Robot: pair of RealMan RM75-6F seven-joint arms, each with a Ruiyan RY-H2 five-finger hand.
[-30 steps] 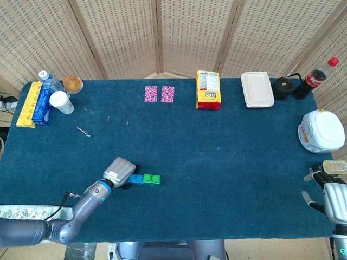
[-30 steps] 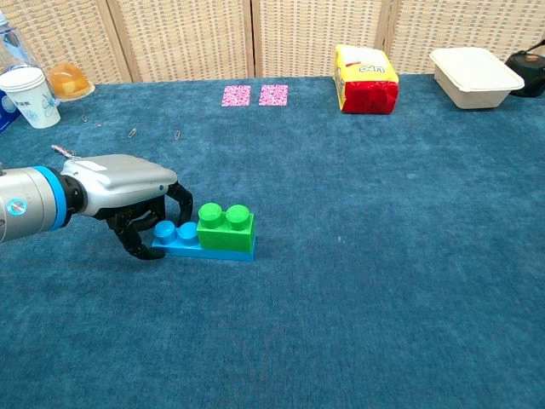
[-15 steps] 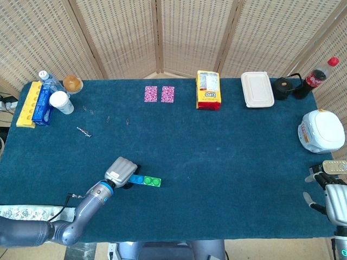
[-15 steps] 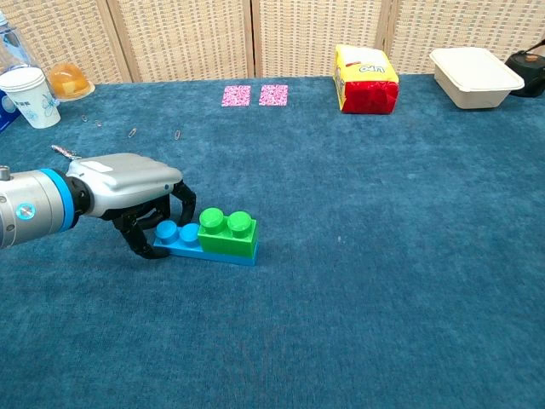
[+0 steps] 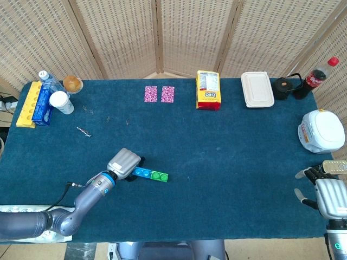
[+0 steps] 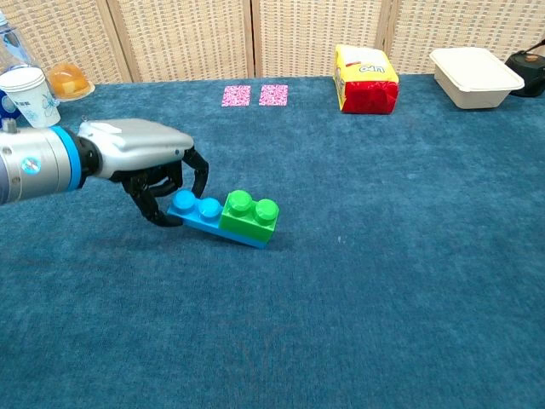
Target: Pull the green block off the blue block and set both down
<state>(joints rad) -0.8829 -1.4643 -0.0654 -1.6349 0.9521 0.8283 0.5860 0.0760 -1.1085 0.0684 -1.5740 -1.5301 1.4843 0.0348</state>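
My left robot hand [image 6: 145, 166] pinches the blue block [image 6: 197, 213] by its left end, tilting it off the table [image 6: 383, 256] so the green block [image 6: 249, 216] on its right end stays exposed for pulling. My right robot hand [image 5: 329, 196] waits near the right edge, fingers loosely spread, holding nothing.

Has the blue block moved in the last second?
Yes. Gripped by the left hand, the blue block with the green block went up and right, nearer the pink cards.
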